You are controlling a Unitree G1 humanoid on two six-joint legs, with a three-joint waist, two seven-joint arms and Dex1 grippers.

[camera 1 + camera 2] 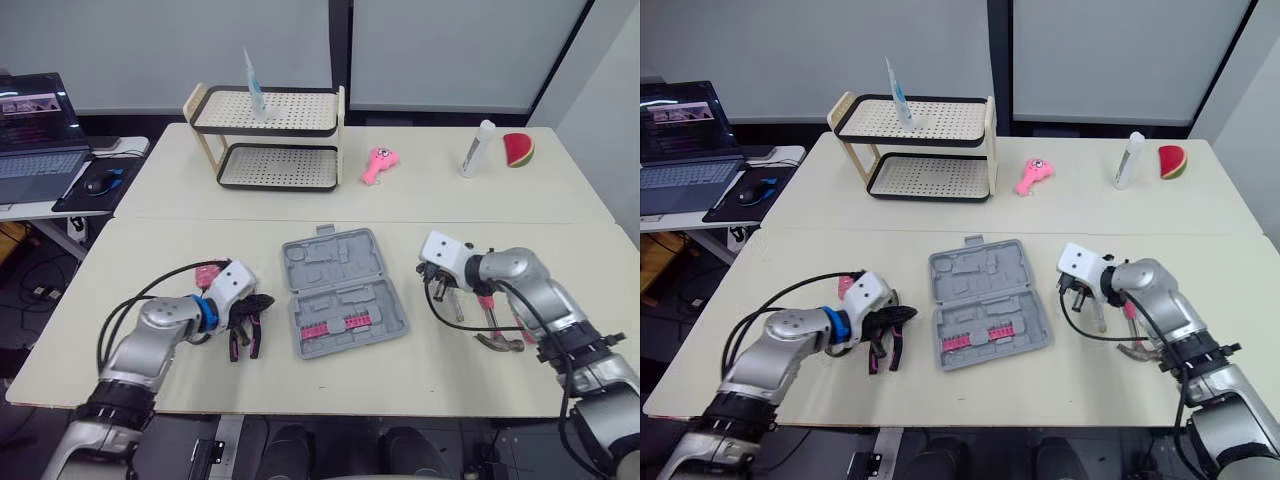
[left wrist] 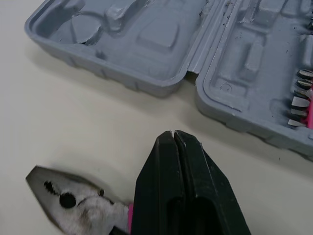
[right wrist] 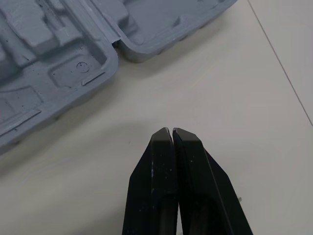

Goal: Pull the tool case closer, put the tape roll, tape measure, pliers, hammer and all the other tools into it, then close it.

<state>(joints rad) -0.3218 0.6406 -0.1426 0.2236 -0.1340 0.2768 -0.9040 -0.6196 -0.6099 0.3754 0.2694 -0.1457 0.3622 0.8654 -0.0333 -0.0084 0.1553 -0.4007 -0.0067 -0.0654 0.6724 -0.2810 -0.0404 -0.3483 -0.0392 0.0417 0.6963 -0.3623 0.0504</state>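
Closed left pincer (image 2: 173,134) faces open tool case (image 2: 146,46) holding bits (image 2: 299,101).

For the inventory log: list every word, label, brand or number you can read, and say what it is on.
None can be read.
Laptop screen: too small to read.
Tool case: no lettering visible.
White bottle: no legible label.
Tube: nothing legible.

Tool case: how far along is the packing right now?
Done: the tool case lies open at mid-table, with only pink bits in its tray. In hand: nothing; left gripper and right gripper are both shut and empty. Left: pliers and hammer lie on the table outside the case; then closing.
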